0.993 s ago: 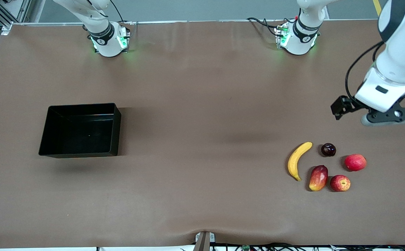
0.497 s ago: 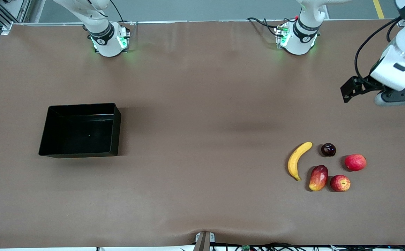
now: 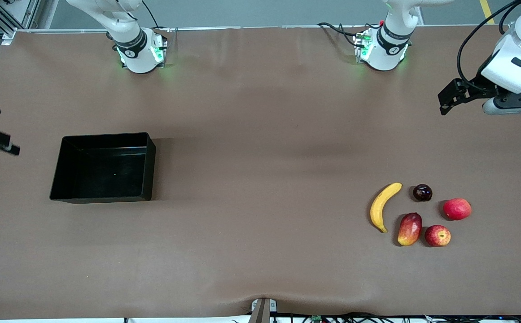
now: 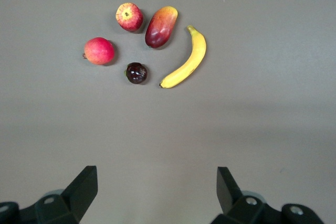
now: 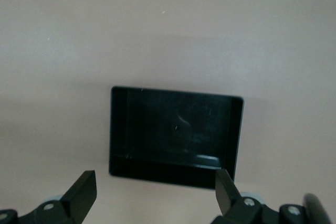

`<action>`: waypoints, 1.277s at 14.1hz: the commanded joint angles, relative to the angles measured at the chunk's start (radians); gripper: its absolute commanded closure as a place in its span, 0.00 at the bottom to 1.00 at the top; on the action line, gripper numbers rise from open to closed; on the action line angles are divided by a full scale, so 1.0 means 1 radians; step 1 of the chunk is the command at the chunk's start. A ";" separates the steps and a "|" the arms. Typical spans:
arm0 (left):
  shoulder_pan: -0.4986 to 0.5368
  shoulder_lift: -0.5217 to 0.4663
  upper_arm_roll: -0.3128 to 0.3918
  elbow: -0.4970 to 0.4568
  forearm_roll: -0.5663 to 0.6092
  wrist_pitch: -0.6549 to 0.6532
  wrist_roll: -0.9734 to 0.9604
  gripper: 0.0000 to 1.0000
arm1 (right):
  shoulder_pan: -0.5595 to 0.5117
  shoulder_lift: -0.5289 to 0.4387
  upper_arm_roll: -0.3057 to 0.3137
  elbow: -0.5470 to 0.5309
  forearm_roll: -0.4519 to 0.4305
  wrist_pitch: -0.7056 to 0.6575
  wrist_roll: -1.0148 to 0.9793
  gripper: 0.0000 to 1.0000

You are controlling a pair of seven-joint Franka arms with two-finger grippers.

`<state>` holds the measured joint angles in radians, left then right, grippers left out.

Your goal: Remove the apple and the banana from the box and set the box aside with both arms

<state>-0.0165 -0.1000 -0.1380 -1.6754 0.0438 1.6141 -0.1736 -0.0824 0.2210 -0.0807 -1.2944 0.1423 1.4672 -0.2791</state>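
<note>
The yellow banana (image 3: 383,206) and the small red apple with yellowish patches (image 3: 437,235) lie on the table at the left arm's end. Both also show in the left wrist view, the banana (image 4: 188,60) and the apple (image 4: 129,17). The black box (image 3: 103,196) stands empty at the right arm's end and also shows in the right wrist view (image 5: 173,170). My left gripper (image 4: 156,171) is open and empty, high over bare table beside the fruits. My right gripper (image 5: 155,176) is open and empty, over the table beside the box.
A red-yellow mango (image 3: 409,229), a dark round fruit (image 3: 422,192) and another round red fruit (image 3: 457,209) lie in the same cluster as the banana and apple. The brown table top stretches between box and fruits. The arm bases stand along the table's back edge.
The left arm's hand has drawn away from the fruits toward the bases' side of the table. The right arm's hand at the table's end has moved the same way. Nothing on the table moved.
</note>
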 commanded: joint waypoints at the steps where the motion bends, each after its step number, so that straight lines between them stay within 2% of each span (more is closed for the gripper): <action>1: 0.000 -0.026 0.012 -0.027 -0.025 0.003 0.026 0.00 | 0.064 -0.107 -0.004 -0.118 -0.061 -0.001 0.024 0.00; 4: 0.000 -0.027 0.012 -0.027 -0.025 0.003 0.034 0.00 | 0.076 -0.240 -0.002 -0.325 -0.072 0.099 0.020 0.00; 5: 0.000 -0.032 0.012 -0.032 -0.025 0.003 0.045 0.00 | 0.093 -0.256 -0.002 -0.354 -0.079 0.114 0.021 0.00; 9: 0.007 -0.032 0.012 -0.024 -0.030 0.003 0.072 0.00 | 0.081 -0.250 -0.007 -0.347 -0.102 0.120 0.021 0.00; 13: 0.023 -0.033 0.012 -0.026 -0.033 -0.003 0.071 0.00 | 0.055 -0.246 -0.011 -0.231 -0.116 0.074 0.026 0.00; 18: 0.035 -0.030 0.012 -0.009 -0.054 -0.011 0.075 0.00 | 0.055 -0.247 -0.008 -0.224 -0.135 0.055 0.032 0.00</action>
<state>0.0076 -0.1065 -0.1263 -1.6825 0.0116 1.6143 -0.1211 -0.0189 -0.0192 -0.1002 -1.5242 0.0309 1.5369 -0.2657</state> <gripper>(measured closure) 0.000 0.000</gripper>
